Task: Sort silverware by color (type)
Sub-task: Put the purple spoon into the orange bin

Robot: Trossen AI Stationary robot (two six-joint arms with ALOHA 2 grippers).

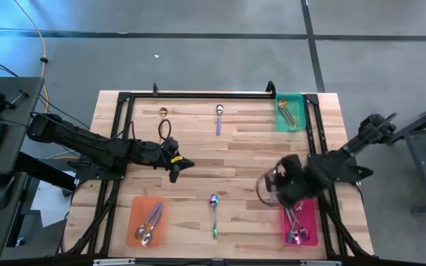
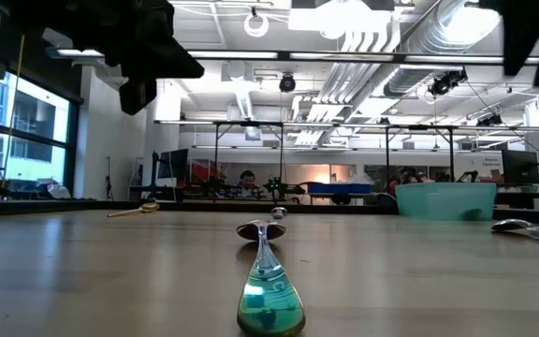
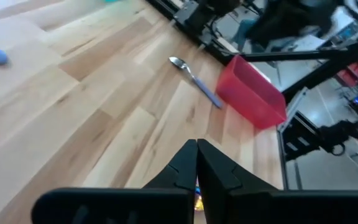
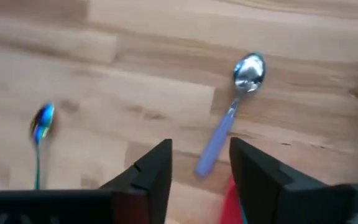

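high view: left gripper over bare wood mid-table, left of centre. right gripper at the upper edge of the pink tray, which holds rainbow spoons. orange tray holds silver spoons. green tray holds gold spoons. loose on the table: rainbow spoon near front centre, blue-handled spoon and gold spoon near the back.

low view: rainbow spoon lies closest, handle pointing toward the camera; green tray at right rear.

left wrist view: fingers pressed together, holding nothing.

right wrist view: fingers spread apart, nothing between, blue-handled spoon beyond them.
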